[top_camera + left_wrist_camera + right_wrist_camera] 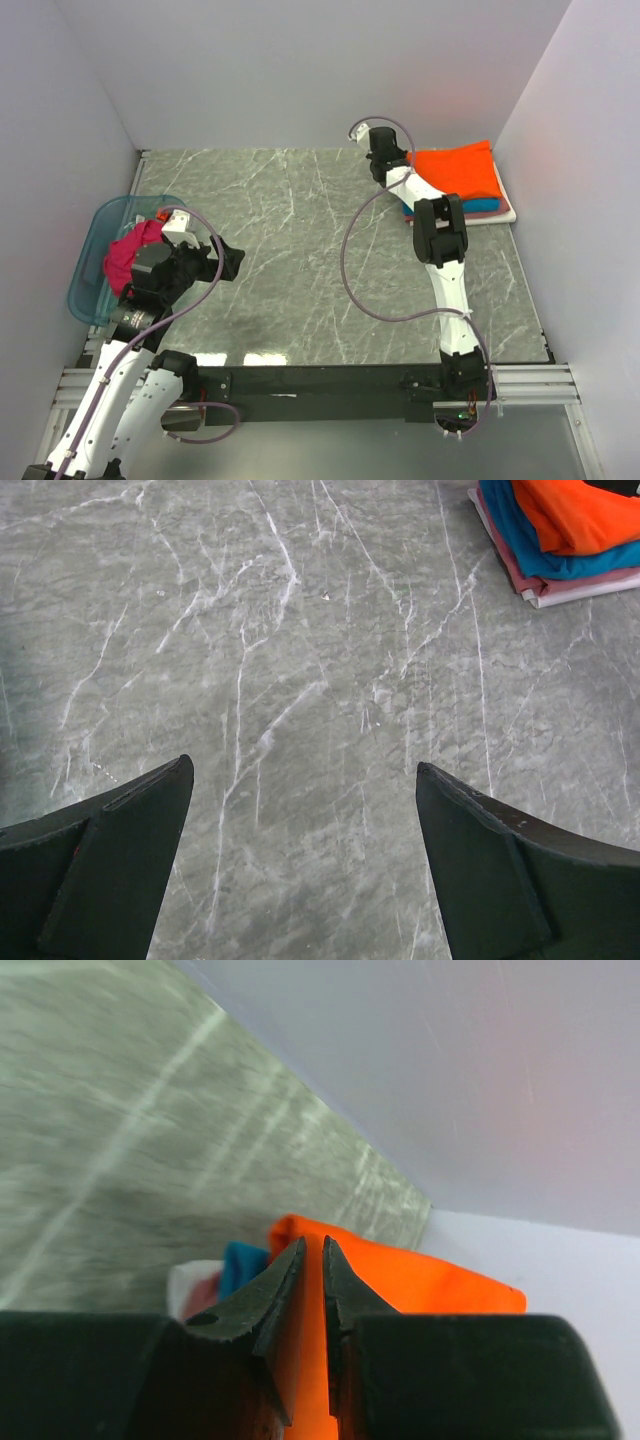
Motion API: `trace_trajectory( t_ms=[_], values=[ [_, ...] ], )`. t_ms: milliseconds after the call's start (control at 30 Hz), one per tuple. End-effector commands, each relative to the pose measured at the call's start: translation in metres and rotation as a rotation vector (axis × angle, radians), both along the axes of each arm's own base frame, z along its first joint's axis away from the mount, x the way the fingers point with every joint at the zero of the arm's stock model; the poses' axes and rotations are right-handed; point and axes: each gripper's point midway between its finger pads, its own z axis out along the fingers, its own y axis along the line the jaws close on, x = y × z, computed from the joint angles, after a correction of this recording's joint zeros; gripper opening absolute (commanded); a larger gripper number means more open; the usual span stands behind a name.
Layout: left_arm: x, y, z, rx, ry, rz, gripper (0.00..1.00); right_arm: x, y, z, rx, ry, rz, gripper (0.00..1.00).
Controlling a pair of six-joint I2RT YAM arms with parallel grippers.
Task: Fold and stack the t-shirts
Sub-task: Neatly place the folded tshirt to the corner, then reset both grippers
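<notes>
**Far R corner, folding station.** Grey marble-look table (300,250) is boxed in by white walls on 3 sides. The back wall (320,70) runs along the far edge, w/ L wall (50,150) and R wall (585,200) tight to the sides. A wide bare stretch of tabletop lies across the ctr, btwn the two arms.

The folded stack (470,190) sits in the far R corner, close to the R wall. Orange t-shirt (458,170) is on top, teal t-shirt (520,540) under it, then pink t-shirt (512,572). White t-shirt (590,590) is at the bottom, its edge poking out past the rest.

At the table's L edge, beside the L wall, is a translucent blue tub (85,285) w/ a magenta t-shirt (125,255) crumpled inside.

R arm (445,260) reaches far fwd from its base at the near edge, elbow bent, wrist at the stack's L side. A grey-purple cable (350,270) loops off it over the open tabletop. R gripper (312,1242) has its fingers at a narrow slit right at the orange tee, orange cloth showing in the slit. Can't tell if the cloth is pinched or just lies behind.

L arm (150,290) is folded low near its base, beside the tub. L gripper (302,765) is spread wide, holding nothing. It points across bare marble toward the stack, well apart from it.
</notes>
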Motion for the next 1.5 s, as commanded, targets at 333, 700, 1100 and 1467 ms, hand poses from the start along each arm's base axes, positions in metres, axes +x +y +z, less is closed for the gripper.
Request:
trace_trajectory(
  t_ms=[333,700,1100,1467],
  values=[
    [0.004,0.006,0.01,0.006,-0.041,0.028,0.98,-0.06,0.075,0.103,0.331,-0.113,0.121,0.18],
    [0.001,0.01,0.033,-0.025,-0.105,0.059,0.99,-0.242,0.099,0.167,0.75,0.032,0.408,0.25],
    [0.031,0.036,0.05,-0.026,-0.09,0.224,0.99,-0.349,0.004,0.183,0.958,-0.188,0.26,0.73],
    [0.016,0.053,0.042,0.015,-0.153,0.282,0.99,-0.389,-0.061,0.202,1.151,-0.625,-0.124,0.91]
  ],
)
